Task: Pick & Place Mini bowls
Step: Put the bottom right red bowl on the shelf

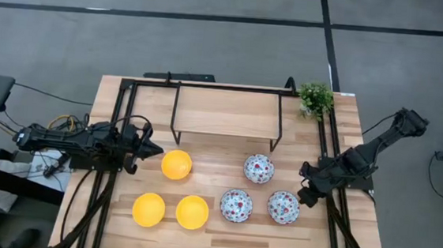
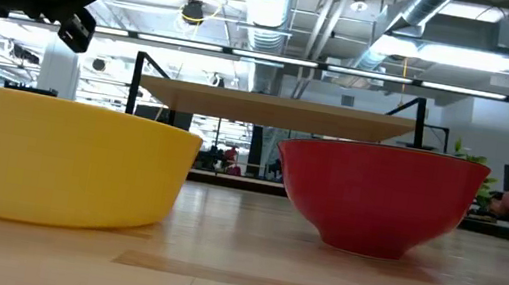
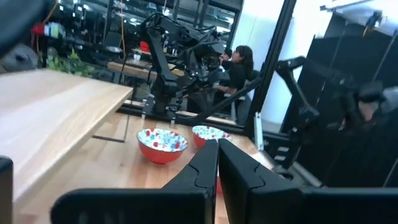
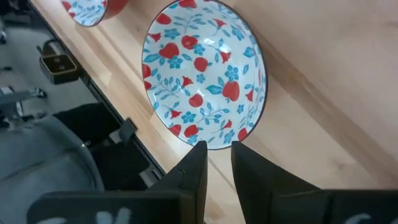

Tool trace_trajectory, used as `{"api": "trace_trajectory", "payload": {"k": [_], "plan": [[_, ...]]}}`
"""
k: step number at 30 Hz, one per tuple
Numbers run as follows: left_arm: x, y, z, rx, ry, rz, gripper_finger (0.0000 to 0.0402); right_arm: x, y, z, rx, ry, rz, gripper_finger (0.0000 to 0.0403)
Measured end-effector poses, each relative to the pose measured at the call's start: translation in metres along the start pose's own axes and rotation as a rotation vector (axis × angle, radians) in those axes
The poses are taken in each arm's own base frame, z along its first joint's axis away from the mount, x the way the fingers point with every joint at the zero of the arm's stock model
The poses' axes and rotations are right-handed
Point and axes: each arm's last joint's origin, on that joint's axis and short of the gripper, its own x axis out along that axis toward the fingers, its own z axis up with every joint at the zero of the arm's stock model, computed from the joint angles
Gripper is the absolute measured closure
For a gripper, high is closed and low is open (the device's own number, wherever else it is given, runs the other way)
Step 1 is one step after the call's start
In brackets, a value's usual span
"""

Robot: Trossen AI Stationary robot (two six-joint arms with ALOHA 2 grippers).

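L hand sits at the worktop's left side, tip aimed toward the nearest yellow bowl, just beside it but not touching; in the left wrist view its fingers are nearly together w/ only a thin slit between, holding nothing. Two more yellow bowls, front-left and next to it, sit close together nr the front edge, apart from the first. All bowls are upright, mouths up; being round they've no long axis to speak of. Mid-worktop stands a black-framed wooden shelf, w/ a small green plant at the back right corner. Right of centre are three floral bowls: one further back, two in front, and, each apart from the others. R hand hovers just beside the rightmost floral bowl at the worktop's right side; right wrist view shows its fingers w/ a narrow gap, over that bowl's rim, gripping nothing. Low view: yellow bowl and a red-outside bowl resting flat.
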Motion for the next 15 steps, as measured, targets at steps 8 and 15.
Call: {"api": "trace_trajectory", "payload": {"k": [8, 15], "plan": [[0.0, 0.0, 0.001, -0.054, -0.007, -0.002, 0.0389, 0.005, 0.0, 0.001, 0.096, -0.002, -0.042, 0.0272], [0.0, 0.0, 0.001, -0.054, -0.013, -0.004, 0.0389, 0.017, 0.0, 0.002, 0.122, -0.006, -0.115, 0.0216]]}}
